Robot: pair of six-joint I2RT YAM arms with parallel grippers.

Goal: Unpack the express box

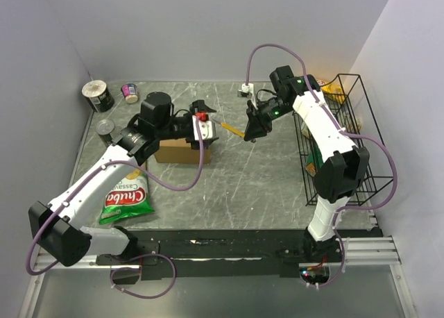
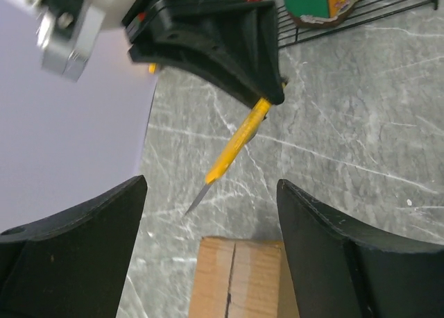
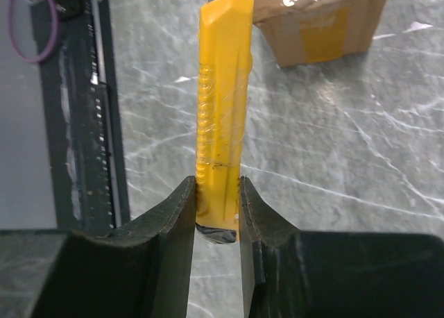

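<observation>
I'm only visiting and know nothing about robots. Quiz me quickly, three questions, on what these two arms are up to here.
1. True or false: the right pincer is empty.
2. Which pincer stands open? A) left pincer B) right pincer
3. What brown item shows between the left pincer's fingers in its wrist view?
Key: 1 false, it grips a yellow plastic utility knife; 2 A; 3 the brown cardboard express box.
</observation>
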